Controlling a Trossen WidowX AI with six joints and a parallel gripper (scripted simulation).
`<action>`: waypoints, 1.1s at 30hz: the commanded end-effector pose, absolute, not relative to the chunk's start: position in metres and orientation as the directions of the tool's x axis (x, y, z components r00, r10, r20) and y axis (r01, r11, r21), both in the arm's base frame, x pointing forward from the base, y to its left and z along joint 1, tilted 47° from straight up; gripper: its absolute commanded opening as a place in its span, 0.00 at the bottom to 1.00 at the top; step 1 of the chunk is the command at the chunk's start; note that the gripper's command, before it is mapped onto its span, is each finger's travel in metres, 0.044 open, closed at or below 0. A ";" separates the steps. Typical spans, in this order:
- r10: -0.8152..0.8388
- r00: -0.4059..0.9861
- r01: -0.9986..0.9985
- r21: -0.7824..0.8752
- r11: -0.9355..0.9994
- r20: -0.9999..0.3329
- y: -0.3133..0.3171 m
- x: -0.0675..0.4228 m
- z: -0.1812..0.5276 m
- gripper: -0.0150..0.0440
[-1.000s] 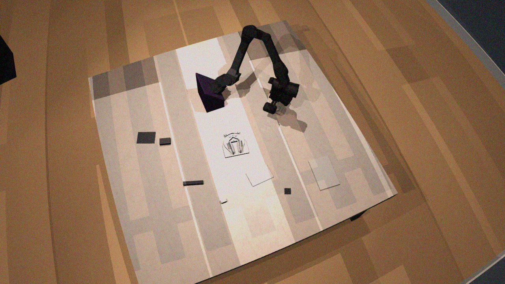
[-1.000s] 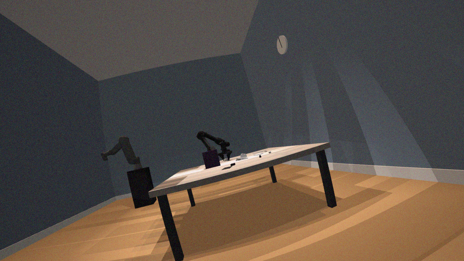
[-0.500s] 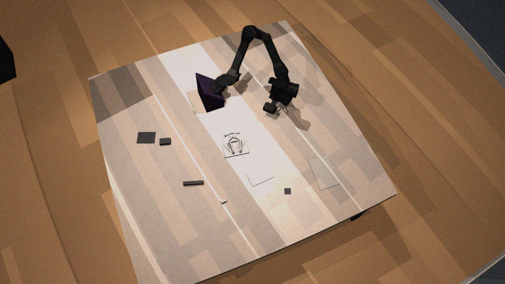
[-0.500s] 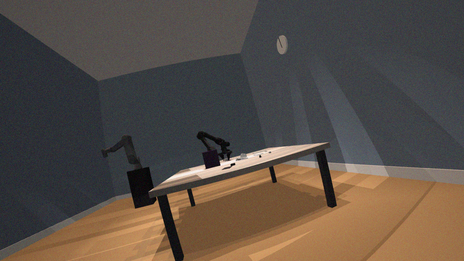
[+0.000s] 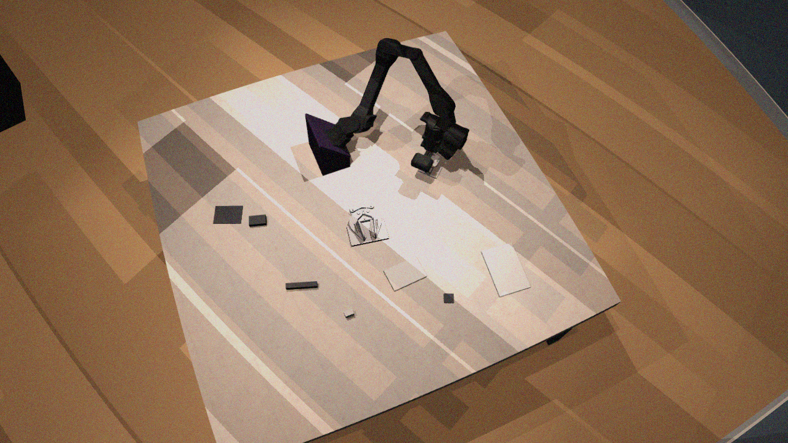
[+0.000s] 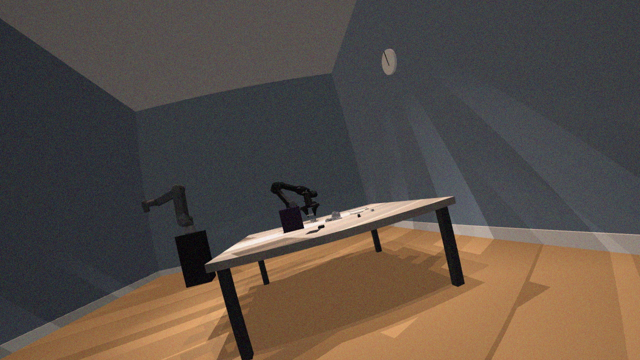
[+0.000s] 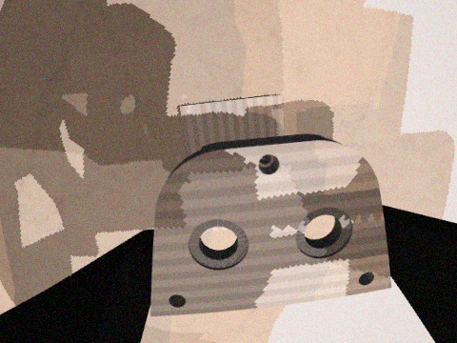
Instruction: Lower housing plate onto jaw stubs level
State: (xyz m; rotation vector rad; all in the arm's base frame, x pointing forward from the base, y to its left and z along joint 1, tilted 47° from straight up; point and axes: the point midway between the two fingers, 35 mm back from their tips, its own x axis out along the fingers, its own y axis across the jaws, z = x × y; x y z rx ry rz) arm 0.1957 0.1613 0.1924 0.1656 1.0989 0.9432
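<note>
My gripper (image 5: 435,160) (image 6: 311,213) (image 7: 262,229) is shut on the housing plate (image 7: 238,191), one black finger at each side edge. The plate is pale and ribbed, with a rounded far edge, two large ringed holes and three small ones. It is held above a small ribbed stand (image 7: 228,130) (image 5: 430,173), which shows partly beyond its rounded edge in the wrist view. The jaw assembly (image 6: 335,215) stands away from the gripper, toward the table's middle. In the top view its two jaws sit on a pale square base (image 5: 383,234). The stubs are too small to make out.
A dark purple block (image 5: 330,148) (image 6: 291,219) is at the arm's base. The table also bears a dark square (image 5: 228,215), a dark block (image 5: 257,221), a dark bar (image 5: 301,285), a small pale block (image 5: 348,314), a small dark square (image 5: 448,298) and two pale sheets (image 5: 404,275) (image 5: 505,269).
</note>
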 end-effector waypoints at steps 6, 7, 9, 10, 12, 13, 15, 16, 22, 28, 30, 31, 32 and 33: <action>0.724 0.128 -0.571 0.547 0.612 -0.677 0.142 0.189 0.214 0.85; 0.725 0.128 -0.571 0.547 0.612 -0.677 0.141 0.189 0.215 0.85; 0.725 0.128 -0.571 0.547 0.612 -0.677 0.141 0.188 0.215 0.85; 0.725 0.128 -0.571 0.547 0.612 -0.677 0.141 0.188 0.215 0.85; 0.724 0.128 -0.569 0.548 0.613 -0.677 0.140 0.189 0.215 0.85; 0.723 0.129 -0.566 0.549 0.616 -0.679 0.140 0.190 0.214 0.85; 0.719 0.130 -0.552 0.552 0.625 -0.683 0.137 0.194 0.211 0.85; 0.716 0.131 -0.544 0.554 0.630 -0.685 0.135 0.196 0.209 0.85; 0.703 0.133 -0.498 0.566 0.657 -0.699 0.126 0.209 0.198 0.85; 0.691 0.134 -0.449 0.578 0.681 -0.710 0.115 0.220 0.186 0.85; 0.687 0.134 -0.433 0.582 0.689 -0.714 0.111 0.224 0.182 0.85; 0.686 0.134 -0.424 0.584 0.692 -0.715 0.109 0.226 0.180 0.85; 0.684 0.134 -0.416 0.586 0.696 -0.717 0.107 0.227 0.178 0.85; 0.682 0.134 -0.408 0.588 0.699 -0.719 0.105 0.229 0.176 0.85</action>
